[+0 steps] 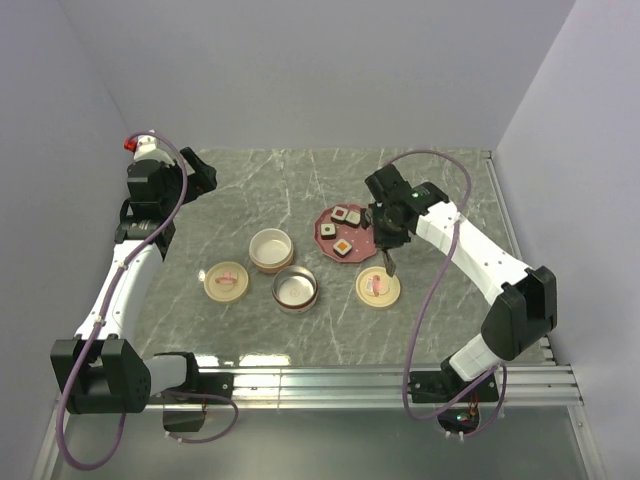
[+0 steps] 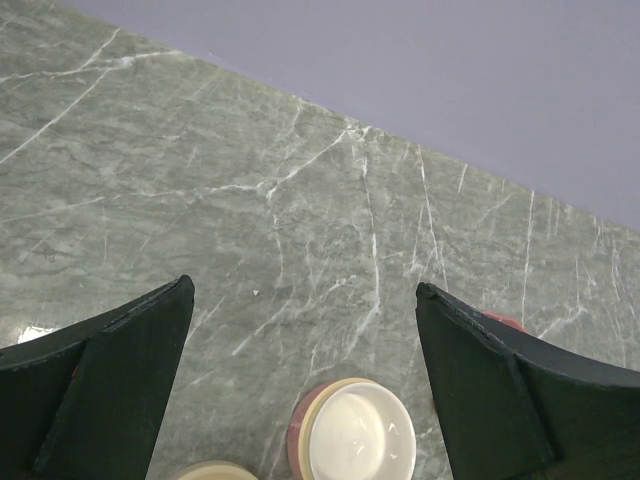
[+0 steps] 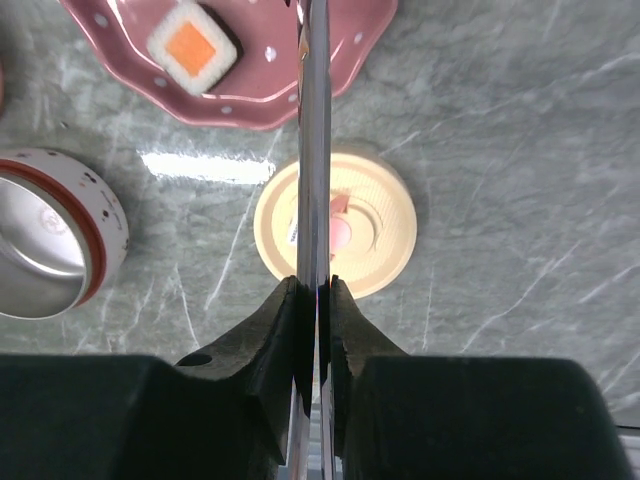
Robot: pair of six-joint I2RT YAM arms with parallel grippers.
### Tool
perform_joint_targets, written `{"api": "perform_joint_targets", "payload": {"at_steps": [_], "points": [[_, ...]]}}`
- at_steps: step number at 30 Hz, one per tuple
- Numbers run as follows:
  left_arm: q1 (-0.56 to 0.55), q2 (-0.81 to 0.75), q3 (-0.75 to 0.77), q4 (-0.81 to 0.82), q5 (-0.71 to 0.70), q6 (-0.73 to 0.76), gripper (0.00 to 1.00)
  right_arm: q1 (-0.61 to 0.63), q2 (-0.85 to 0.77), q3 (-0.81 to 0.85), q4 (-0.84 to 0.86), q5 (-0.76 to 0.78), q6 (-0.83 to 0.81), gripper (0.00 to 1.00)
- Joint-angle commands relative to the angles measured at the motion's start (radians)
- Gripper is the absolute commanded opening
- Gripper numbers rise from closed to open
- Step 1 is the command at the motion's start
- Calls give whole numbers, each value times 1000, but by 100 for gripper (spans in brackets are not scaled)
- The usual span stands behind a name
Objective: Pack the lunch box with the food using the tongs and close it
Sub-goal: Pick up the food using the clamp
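Four sushi pieces (image 1: 328, 231) on red plate (image 1: 342, 231) in top view; right wrist shows one. Right claw (image 3: 316, 300) pinches tongs (image 3: 313, 150) shut above cream lid (image 3: 375, 230). Left claw (image 2: 303, 290) wide, bare desk (image 2: 250, 200) reaching back wall (image 2: 450, 80).

The left arm (image 1: 125, 285) and right arm (image 1: 480, 255) have white links, black joints, black wedge-shaped fingers (image 2: 100, 390), and a purple cable (image 1: 430, 153) running over them.

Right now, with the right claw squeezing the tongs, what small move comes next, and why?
Probably loosen the right claw a little so the tongs spread: their arms look pressed into one thin line with nothing between, and the orange-centred piece sits on the red plate just beside them.
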Motion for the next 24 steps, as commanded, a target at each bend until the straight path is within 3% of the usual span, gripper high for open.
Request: {"api": "perform_joint_targets", "payload": {"at_steps": [1,8,24], "points": [[-4,-30,-3,41,-4,0,99,7,-24,89,-46,61,-24,6],[-5,-24,0,42,2,0,99,8,-41,107,-45,30,-54,6],[-4,-5,20,29,5,2,100,206,-12,196,23,-53,-130,7]]}}
